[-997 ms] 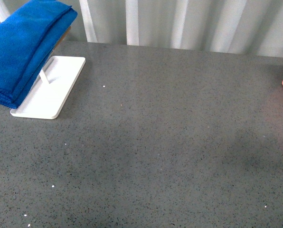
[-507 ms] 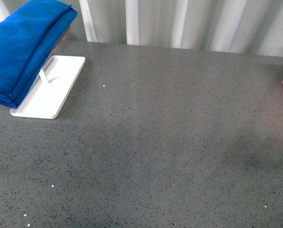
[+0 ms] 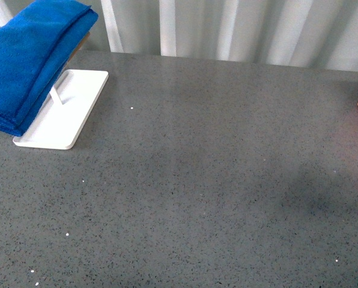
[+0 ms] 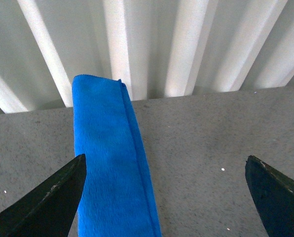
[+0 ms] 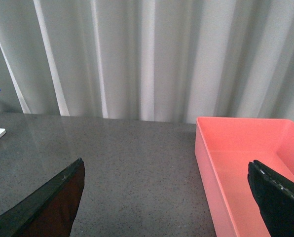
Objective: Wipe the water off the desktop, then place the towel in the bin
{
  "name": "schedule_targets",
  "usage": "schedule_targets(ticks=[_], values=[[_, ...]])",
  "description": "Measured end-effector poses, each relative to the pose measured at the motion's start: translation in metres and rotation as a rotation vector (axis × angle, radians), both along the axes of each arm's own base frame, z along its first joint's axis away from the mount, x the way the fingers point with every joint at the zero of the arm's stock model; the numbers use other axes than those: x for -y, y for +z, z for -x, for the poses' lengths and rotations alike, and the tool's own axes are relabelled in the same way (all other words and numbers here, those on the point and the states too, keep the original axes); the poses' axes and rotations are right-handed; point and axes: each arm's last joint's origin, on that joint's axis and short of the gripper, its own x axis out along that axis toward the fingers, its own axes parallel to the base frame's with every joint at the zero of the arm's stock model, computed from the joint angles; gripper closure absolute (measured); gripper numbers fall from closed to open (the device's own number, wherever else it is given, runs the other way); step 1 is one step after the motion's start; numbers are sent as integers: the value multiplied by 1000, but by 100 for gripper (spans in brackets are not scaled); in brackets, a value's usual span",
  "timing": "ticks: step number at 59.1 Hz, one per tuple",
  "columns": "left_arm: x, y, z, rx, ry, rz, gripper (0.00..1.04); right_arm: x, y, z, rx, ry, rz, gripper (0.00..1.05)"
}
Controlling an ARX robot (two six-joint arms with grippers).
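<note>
The towel (image 3: 32, 60), one bright blue folded cloth, lies draped above one flat white tray (image 3: 71, 120) at the far left of the tabletop (image 3: 215, 180), and one slim white post (image 3: 56, 96) shows under its edge. In the left wrist view the same towel stretches straight ahead of the left hand (image 4: 164, 160), passing just beside one of its two dark fingers (image 4: 48, 197) and well apart from the other. That hand stands wide apart, with grey speckled tabletop between the tips.

The right hand (image 5: 165, 163) is likewise spread wide, two dark fingers (image 5: 43, 207) framing bare tabletop. One salmon-pink bin (image 5: 226, 148) sits ahead of it, off toward one finger, resting on the tabletop with its open inside showing. In the front view only a corner of this bin appears at the right edge, far from the towel. One darker patch (image 3: 314, 204) marks the tabletop; whether it is wet I cannot tell. A pale pleated curtain (image 5: 147, 54) hangs behind
</note>
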Motion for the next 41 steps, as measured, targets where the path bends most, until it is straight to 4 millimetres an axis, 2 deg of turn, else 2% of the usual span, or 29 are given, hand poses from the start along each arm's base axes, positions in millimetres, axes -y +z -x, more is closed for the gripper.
schedule_targets(ticks=[5, 19, 28, 41], values=[[6, 2, -33, -35, -10, -60, 7, 0, 0, 0, 0, 0, 0, 7], [16, -9, -90, -173, 3, -134, 7, 0, 0, 0, 0, 0, 0, 7], [14, -33, -117, -254, 75, -228, 7, 0, 0, 0, 0, 0, 0, 7], [-2, -55, -141, -280, 190, -294, 7, 0, 0, 0, 0, 0, 0, 7]])
